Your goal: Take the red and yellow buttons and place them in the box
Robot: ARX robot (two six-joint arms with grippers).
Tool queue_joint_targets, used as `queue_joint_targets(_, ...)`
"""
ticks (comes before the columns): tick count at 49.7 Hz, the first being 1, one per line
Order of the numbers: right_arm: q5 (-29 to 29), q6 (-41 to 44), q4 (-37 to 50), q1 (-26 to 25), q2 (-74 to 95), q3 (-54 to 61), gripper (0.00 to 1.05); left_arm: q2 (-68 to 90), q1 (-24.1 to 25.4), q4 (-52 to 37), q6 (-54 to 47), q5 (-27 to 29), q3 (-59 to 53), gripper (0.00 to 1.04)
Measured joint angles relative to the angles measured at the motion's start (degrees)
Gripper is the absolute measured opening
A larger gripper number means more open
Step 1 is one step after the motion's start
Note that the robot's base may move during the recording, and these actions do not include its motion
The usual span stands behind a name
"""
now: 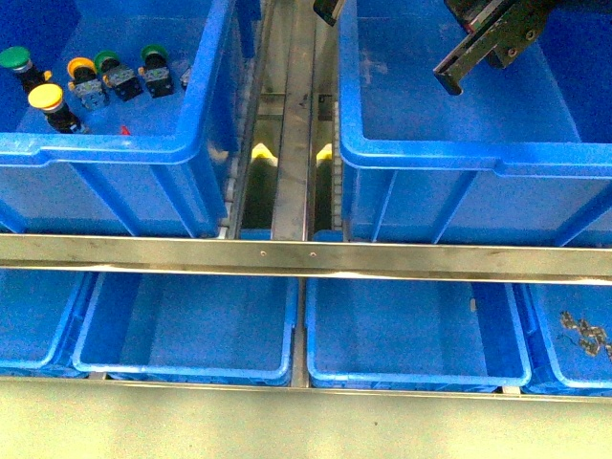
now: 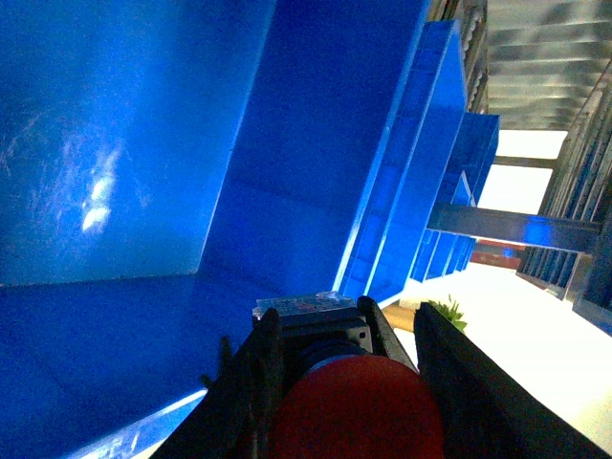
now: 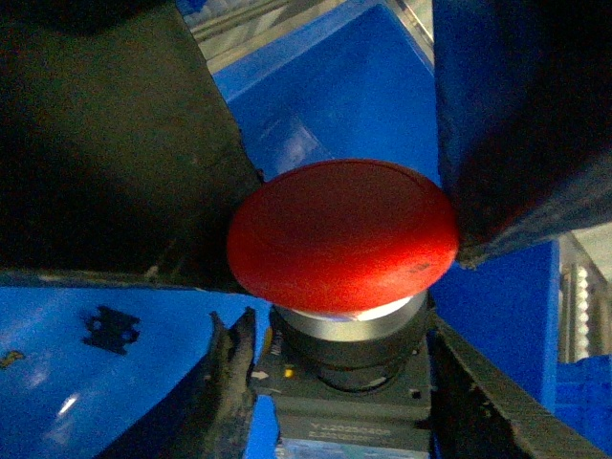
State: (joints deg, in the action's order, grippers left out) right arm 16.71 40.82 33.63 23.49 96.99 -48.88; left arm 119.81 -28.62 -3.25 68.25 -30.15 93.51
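We are at the carrying step. Our right jaws are clamped on a red mushroom-capped push button [image 3: 339,234] above the large deep blue plastic crate [image 1: 459,158] on the right, where we see no buttons. Our left jaws grip another red-capped button [image 2: 349,406]. Next we should lower and release. The left blue crate [image 1: 105,148] holds yellow-capped buttons [image 1: 46,98] and green-capped buttons [image 1: 153,55].
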Motion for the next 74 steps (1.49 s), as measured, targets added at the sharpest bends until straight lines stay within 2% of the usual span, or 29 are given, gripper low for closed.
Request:
queue_joint_targets(6, 0.15, 0.20, 0.02, -0.04, 0.00, 0.02, 0.38, 0.00, 0.00, 0.15, -0.04, 0.00, 0.00, 0.34)
queue_joint_targets(23, 0.42, -0.37, -0.09, 0.00, 0.00, 0.42, 0.38, 0.00, 0.26, 0.55, -0.76, 0.17, 0.00, 0.34)
queue_joint_targets(30, 0.90, -1.79, -0.48, 0.07, 0.00, 0.63, 0.38, 0.00, 0.76, -0.15, -2.93, 1.66, 0.04, 0.58)
queue_joint_targets(45, 2.54, -3.93, -1.51, -0.52, 0.50, 1.88, 0.38, -1.14, 2.97, -1.31, -4.70, 2.69, 0.09, 0.98)
queue_joint_targets(51, 2.49, -4.28, -1.51, -0.68, 0.48, 2.16, 0.38, -3.82, 4.37, -2.14, -7.15, 4.96, -2.75, 0.97)
queue_joint_targets(60, 2.40, -5.90, -1.46, -1.68, 0.24, 3.37, 0.37, -13.81, 7.61, -7.13, -16.24, 9.92, -14.88, 0.97)
queue_joint_targets(68, 1.97, -6.82, -1.03, -2.47, -0.48, 4.66, 0.37, -24.61, 11.45, -8.76, -25.66, 10.62, -26.97, 0.97)
queue_joint_targets(74, 0.98, -8.44, -0.22, -3.43, -1.88, 5.77, 0.37, -32.59, 16.76, -5.22, -33.83, 12.74, -41.57, 0.97)
